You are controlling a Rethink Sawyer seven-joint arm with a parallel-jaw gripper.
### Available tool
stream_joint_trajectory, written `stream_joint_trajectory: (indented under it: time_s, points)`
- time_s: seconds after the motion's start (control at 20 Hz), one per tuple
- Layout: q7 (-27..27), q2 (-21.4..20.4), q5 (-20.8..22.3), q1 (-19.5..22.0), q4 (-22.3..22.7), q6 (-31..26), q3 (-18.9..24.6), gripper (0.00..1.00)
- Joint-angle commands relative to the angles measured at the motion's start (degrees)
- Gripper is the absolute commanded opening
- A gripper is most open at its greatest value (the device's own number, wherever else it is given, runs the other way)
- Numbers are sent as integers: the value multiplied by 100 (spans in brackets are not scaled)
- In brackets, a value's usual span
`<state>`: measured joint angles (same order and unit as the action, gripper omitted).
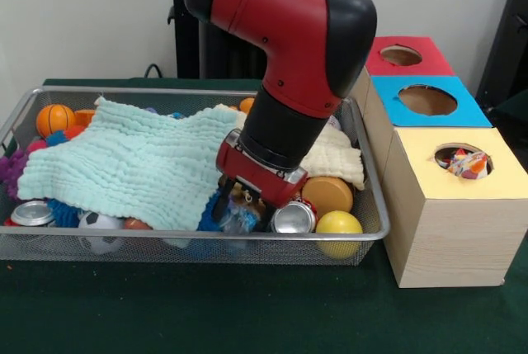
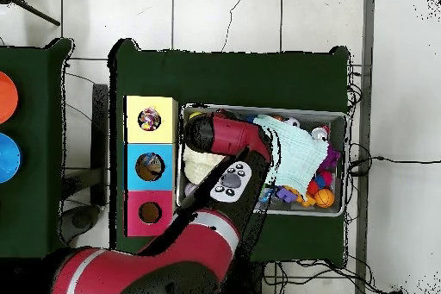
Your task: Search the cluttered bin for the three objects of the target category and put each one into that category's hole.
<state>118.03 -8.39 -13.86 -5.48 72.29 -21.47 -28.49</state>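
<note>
The wire mesh bin [image 1: 124, 235] lies left of three boxes and is full of clutter. My gripper [image 1: 244, 205] is down in the bin's front middle, at the mint towel's [image 1: 132, 164] edge, sunk among a can and small toys. One crumpled printed plastic wrapper [image 1: 469, 164] sits in the round hole [image 1: 445, 154] of the yellow-topped box [image 1: 462, 197]. It also shows in the overhead view [image 2: 150, 119]. No other like it shows in the bin. In the overhead view the arm covers the bin's [image 2: 301, 211] left part and hides the gripper.
A cream towel [image 1: 334, 156] lies behind the arm. Two cans [image 1: 293, 218] [image 1: 31, 214], a yellow ball [image 1: 339, 226], an orange disc [image 1: 327, 193], a basketball [image 1: 54, 119] and a soccer ball [image 1: 99, 222] lie around. Blue-topped [image 1: 427, 100] and red-topped [image 1: 402, 55] boxes stand behind the yellow one.
</note>
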Motion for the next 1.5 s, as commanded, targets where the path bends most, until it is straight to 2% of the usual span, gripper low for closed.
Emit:
stream_joint_trajectory:
  time_s: [0.05,0.15,0.3,0.45,0.6,0.95,1.2,1.3,1.35,1.5]
  points:
    - [85,427,70,428,13,-2218,1107,100]
    - [-8,498,195,434,-165,-2235,1050,100]
    - [-151,535,288,488,-332,-2656,1095,100]
    - [-334,525,308,606,-402,-2694,1278,100]
    - [-440,584,318,728,-498,-2391,1459,100]
    - [-254,718,396,783,-759,-1787,1446,100]
    - [-102,735,425,843,-668,-955,1554,100]
    - [-145,747,474,842,-709,-982,1543,100]
    - [-218,753,553,849,-758,-960,1547,0]
    - [-78,756,497,807,-757,-1118,1491,0]
